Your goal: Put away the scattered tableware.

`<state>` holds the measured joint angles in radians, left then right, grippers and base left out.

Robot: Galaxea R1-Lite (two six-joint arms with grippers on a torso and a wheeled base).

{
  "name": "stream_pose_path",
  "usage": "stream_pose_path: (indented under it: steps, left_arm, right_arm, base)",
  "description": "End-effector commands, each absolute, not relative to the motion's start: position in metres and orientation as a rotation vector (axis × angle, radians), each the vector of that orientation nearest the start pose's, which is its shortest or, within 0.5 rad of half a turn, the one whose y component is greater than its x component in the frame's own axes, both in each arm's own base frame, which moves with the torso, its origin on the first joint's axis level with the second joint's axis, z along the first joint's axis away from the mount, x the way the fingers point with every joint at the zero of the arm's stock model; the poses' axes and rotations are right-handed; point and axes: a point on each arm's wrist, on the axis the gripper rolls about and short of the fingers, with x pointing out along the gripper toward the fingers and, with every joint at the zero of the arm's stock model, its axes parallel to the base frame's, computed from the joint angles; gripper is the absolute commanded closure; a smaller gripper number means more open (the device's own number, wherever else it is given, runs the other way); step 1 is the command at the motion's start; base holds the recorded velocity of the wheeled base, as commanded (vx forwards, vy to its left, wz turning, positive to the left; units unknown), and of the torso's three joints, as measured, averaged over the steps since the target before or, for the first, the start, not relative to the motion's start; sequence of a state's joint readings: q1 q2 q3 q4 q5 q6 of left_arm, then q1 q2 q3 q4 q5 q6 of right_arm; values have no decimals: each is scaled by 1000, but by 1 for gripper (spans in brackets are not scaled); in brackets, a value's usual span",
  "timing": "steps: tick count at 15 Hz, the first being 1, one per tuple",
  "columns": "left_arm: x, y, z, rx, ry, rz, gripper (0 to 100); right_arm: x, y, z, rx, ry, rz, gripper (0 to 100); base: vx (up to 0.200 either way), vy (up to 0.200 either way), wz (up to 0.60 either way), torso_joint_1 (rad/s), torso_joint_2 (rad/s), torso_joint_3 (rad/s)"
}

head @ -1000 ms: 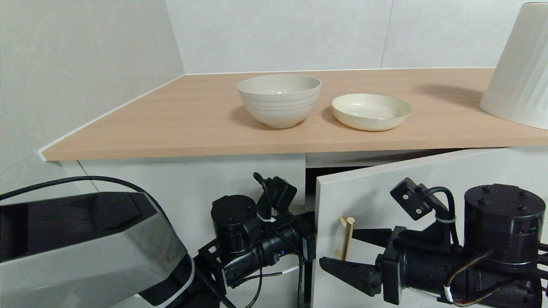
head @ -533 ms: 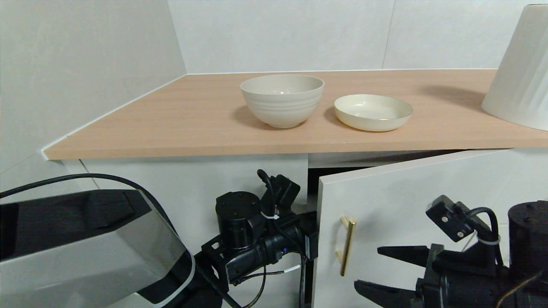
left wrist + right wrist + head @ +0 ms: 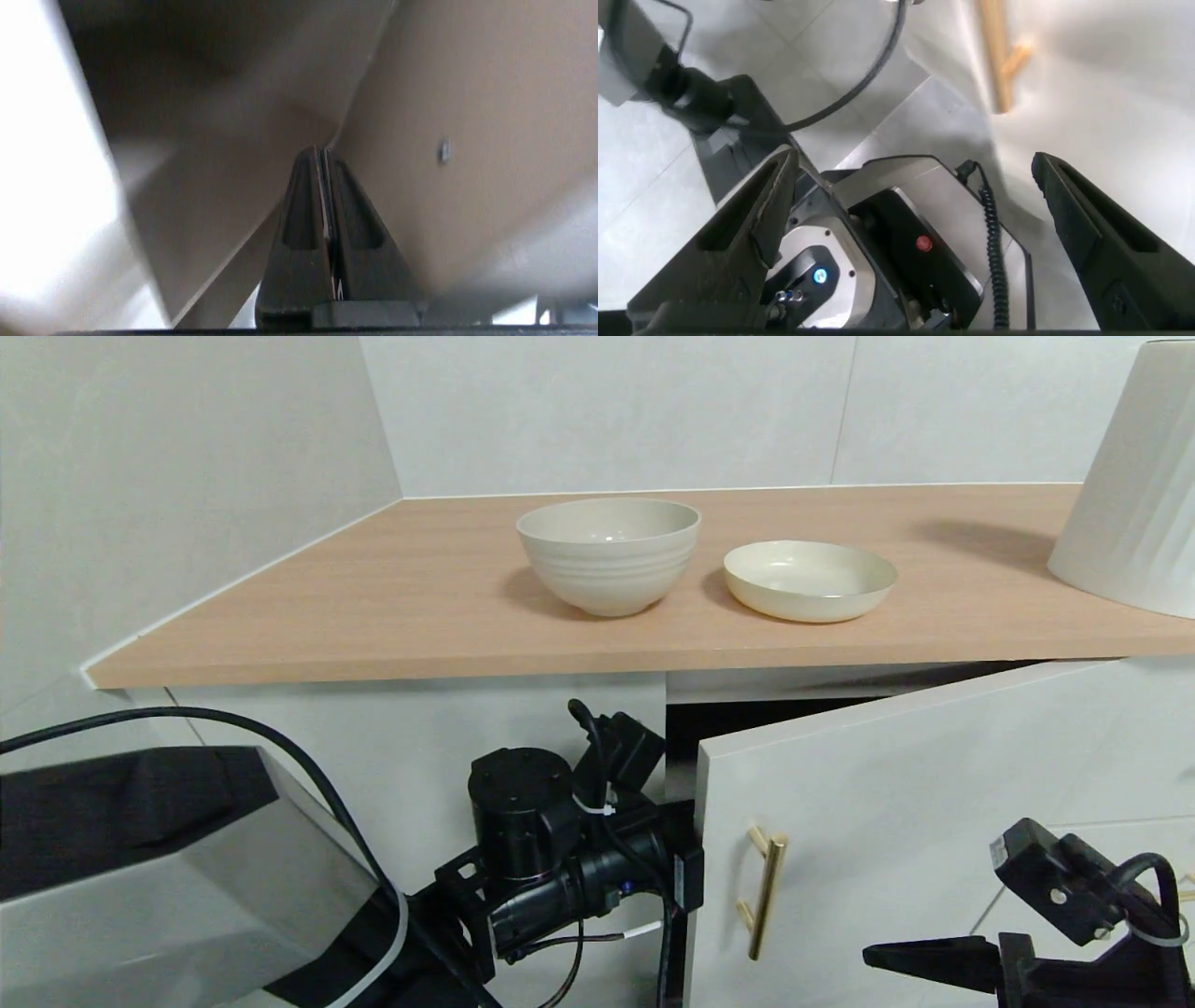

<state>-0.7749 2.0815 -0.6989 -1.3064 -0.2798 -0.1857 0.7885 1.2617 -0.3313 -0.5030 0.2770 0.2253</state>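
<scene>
Finds the fingers [image 3: 301, 219] of the left gripper [image 3: 323, 161] pressed together with nothing between them, tips pushed into the gap behind the free edge of the cabinet door [image 3: 887, 784]. Cannot tell whether touching the door. Finds the fingers [image 3: 1083, 233] of the right gripper [image 3: 913, 163] spread wide and holding nothing, low in front of the door and apart from its brass handle [image 3: 767, 893]. Notes the door ajar, with a dark opening along its top and free edge.

Records the tableware up on the bench [image 3: 373, 607], above both grippers and well apart from them. Describes a bowl [image 3: 609, 553]: deep, pale grey-cream, glossy, upright, with faint horizontal ribs around the outer wall. Describes a shallow dish [image 3: 809, 579] just beside it toward the robot's right: cream, low-sided, upright, not touching the bowl. Places both near the middle of the bench, back from its front edge. Notes a white ribbed shade [image 3: 1130, 495] at the bench's right end.

Marks as hidden or cut off in the head view: the left fingertips behind the door's edge, the lower right finger below the frame, and the shade at the right border. Cannot make out the cabinet interior, too dark.
</scene>
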Motion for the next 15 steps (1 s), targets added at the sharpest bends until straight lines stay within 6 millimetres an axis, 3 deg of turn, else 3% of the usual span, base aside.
stream_pose_path:
  steps: [1,4,11,15]
  left_arm:
    - [249,-253,97,-150,180,-1039,100]
    - [249,-253,96,-149,186,-1038,100]
    - [263,-268,96,-143,208,-1036,100]
    - [259,-275,93,-136,224,-1052,100]
  right_arm:
    - [111,121,150,90,540,997,0]
    - [111,121,149,88,543,998,0]
    - [109,120,150,88,535,1003,0]
    - [108,120,150,88,534,1004,0]
  base:
    - [-200,0,0,17,-2,-7]
    - [-200,0,0,4,-1,4]
    - [0,0,0,0,0,0]
    - [0,0,0,0,0,0]
